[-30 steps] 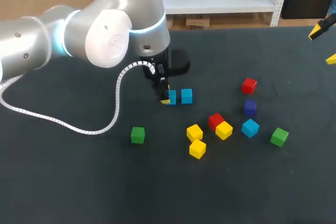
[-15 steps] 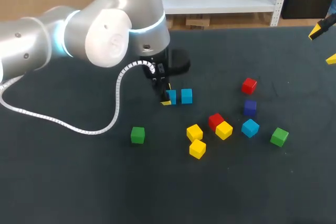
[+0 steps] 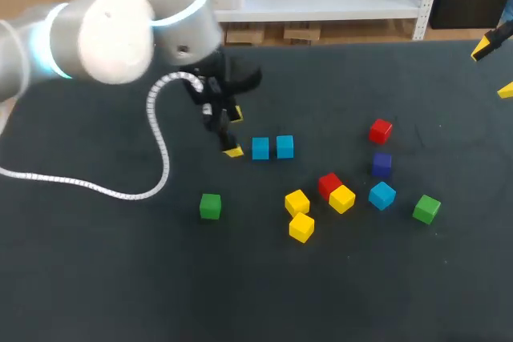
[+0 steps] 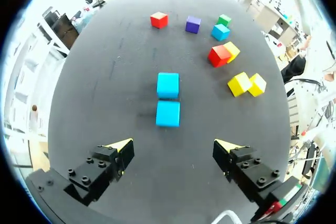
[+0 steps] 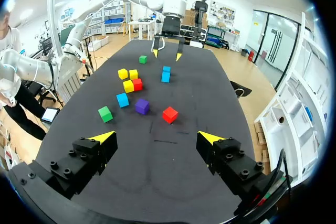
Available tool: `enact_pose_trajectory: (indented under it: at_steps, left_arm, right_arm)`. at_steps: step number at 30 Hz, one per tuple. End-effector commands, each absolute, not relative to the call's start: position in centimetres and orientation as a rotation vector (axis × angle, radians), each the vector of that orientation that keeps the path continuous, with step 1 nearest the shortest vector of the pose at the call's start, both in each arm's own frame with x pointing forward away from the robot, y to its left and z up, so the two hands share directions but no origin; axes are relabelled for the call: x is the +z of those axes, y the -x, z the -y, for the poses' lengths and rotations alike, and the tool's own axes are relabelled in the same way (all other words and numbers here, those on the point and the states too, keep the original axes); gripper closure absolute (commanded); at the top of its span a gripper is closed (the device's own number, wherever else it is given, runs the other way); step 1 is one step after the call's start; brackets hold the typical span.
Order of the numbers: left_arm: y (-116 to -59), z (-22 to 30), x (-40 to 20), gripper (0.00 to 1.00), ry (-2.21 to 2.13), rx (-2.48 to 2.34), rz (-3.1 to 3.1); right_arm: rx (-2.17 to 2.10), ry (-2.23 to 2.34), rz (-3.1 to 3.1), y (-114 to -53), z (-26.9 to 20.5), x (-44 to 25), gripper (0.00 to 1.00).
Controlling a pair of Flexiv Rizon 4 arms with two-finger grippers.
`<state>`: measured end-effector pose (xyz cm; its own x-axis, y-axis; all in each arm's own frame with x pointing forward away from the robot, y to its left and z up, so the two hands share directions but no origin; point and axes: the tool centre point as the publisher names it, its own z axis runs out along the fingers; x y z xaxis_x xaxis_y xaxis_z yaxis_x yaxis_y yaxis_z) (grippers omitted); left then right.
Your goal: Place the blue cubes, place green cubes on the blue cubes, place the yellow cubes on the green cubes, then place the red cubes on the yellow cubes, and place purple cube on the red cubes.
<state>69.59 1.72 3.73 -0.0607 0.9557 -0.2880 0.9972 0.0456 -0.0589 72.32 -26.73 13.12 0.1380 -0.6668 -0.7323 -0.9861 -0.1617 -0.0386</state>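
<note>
Left gripper [image 3: 234, 133], spread wide, now clear of blue cubes [image 3: 260, 148]

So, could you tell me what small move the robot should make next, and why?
Probably send the right gripper toward the loose blue cube. The placed blue cubes sit side by side with the left gripper open and empty beside them, while the loose one lies on the right arm's side, between a yellow cube and a green cube, and the right gripper is open and empty.
</note>
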Motion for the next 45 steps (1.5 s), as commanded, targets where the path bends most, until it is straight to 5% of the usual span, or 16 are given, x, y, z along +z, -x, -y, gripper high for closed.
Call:
enact_pose_trajectory:
  at_steps: [1, 14, 40, 45]
  left_arm:
    - [-67.6, -6.0, 4.6, 0.0, -1.951, -0.427, -2.063]
    - [-67.6, -10.6, 5.5, 0.0, -1.926, -0.508, -1.945]
    - [-68.6, -10.9, 6.3, 0.0, -2.011, -0.483, -1.909]
    - [-68.6, -10.9, 6.3, 0.0, -2.011, -0.483, -1.909]
  right_arm:
    - [0.786, 1.893, -1.581, -72.2, 26.7, 13.1, 0.0]
    - [0.786, 1.893, -1.581, -72.2, 26.7, 13.1, 0.0]
    - [0.743, 1.929, -1.536, -72.3, 26.6, 13.6, 0.0]
    - [0.684, 2.096, -1.26, -69.6, 23.7, 16.0, 0.0]
